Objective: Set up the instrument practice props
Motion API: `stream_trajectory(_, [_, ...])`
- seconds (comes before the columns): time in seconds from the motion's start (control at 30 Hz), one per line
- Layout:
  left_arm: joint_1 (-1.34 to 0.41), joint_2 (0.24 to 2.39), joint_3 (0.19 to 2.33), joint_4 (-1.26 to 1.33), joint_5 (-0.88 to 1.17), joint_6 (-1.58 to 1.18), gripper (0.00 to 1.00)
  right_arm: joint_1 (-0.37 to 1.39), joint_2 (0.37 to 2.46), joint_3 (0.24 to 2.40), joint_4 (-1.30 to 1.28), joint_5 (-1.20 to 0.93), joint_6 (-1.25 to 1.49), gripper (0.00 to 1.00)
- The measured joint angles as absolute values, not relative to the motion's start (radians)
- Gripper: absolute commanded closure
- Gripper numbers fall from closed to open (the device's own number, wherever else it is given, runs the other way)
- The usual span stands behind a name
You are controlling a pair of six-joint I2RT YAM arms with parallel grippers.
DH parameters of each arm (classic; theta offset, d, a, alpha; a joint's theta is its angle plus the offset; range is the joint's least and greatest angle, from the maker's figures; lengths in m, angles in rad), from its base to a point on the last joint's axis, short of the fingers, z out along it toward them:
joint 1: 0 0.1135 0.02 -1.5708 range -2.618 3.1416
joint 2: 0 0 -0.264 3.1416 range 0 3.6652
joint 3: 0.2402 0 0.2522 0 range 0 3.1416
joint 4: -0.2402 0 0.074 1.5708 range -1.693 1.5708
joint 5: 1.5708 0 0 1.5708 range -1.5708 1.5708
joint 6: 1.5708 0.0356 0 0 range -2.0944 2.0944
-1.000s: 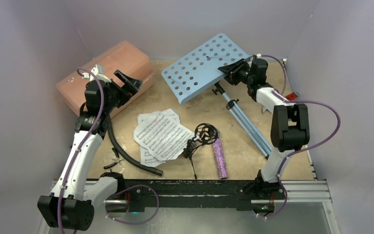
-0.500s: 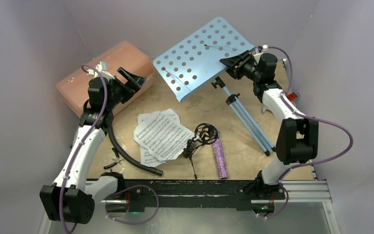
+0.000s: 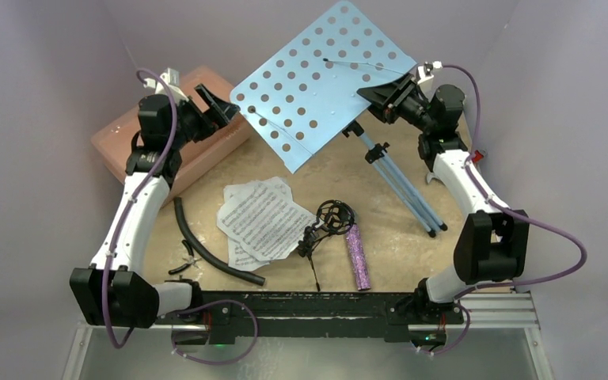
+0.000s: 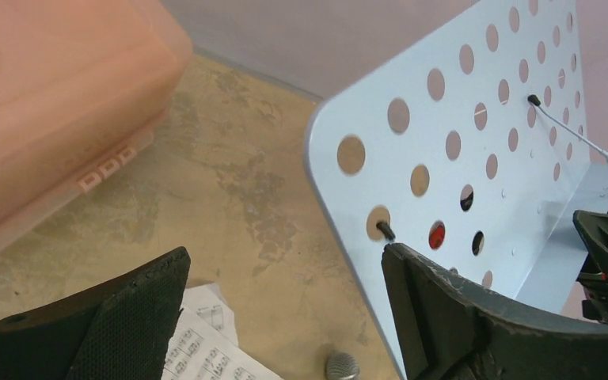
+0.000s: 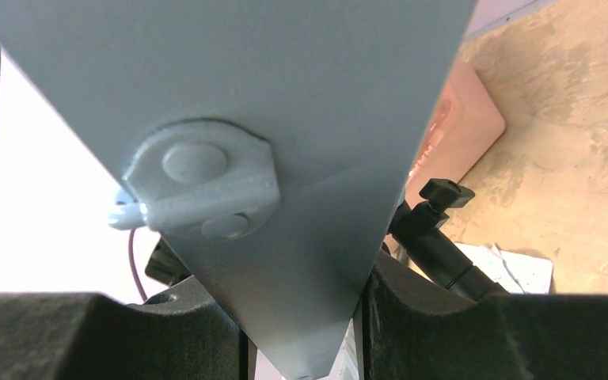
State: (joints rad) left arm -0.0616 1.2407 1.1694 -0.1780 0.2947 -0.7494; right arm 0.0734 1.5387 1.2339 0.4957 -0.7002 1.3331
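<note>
The light blue perforated music stand [image 3: 317,79] is tilted up at the back, and its folded tripod legs [image 3: 400,186] slant down to the table. My right gripper [image 3: 376,95] is shut on the plate's right edge; in the right wrist view the plate [image 5: 285,79] fills the space between the jaws of my right gripper [image 5: 305,317]. My left gripper [image 3: 218,103] is open beside the plate's left corner, holding nothing. In the left wrist view the plate [image 4: 483,119] lies just past the right finger of my left gripper [image 4: 285,261]. White sheet-music pages [image 3: 261,218], a black mic stand [image 3: 328,222] and a purple microphone [image 3: 356,257] lie on the table.
A pink translucent box [image 3: 127,142] sits at the back left under my left arm. A black curved hose [image 3: 206,249] lies left of the pages. Purple walls close in on three sides. A metal rail [image 3: 491,305] runs along the near edge.
My right gripper has lifted the music stand's plate up and toward the back, tilting it steeper. My left gripper has risen and moved toward the plate's left corner.
</note>
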Motion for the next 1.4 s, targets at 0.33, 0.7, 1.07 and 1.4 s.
stream_trajectory(0.33, [0.025, 1.283, 1.403, -0.325, 0.357, -0.625, 0.10, 0.074, 1.501, 1.234, 0.499, -0.786, 1.347, 1.00])
stream_trajectory(0.7, [0.057, 1.204, 1.279, -0.169, 0.522, -0.851, 0.13, 0.077, 1.500, 1.263, 0.503, -0.802, 1.394, 1.00])
stream_trajectory(1.07, [0.037, 1.102, 1.013, 0.206, 0.595, -1.190, 0.27, 0.105, 1.496, 1.293, 0.545, -0.776, 1.444, 1.00])
stream_trajectory(1.4, [-0.046, 1.150, 0.994, 0.540, 0.556, -1.367, 0.67, 0.152, 1.496, 1.299, 0.552, -0.776, 1.466, 1.00])
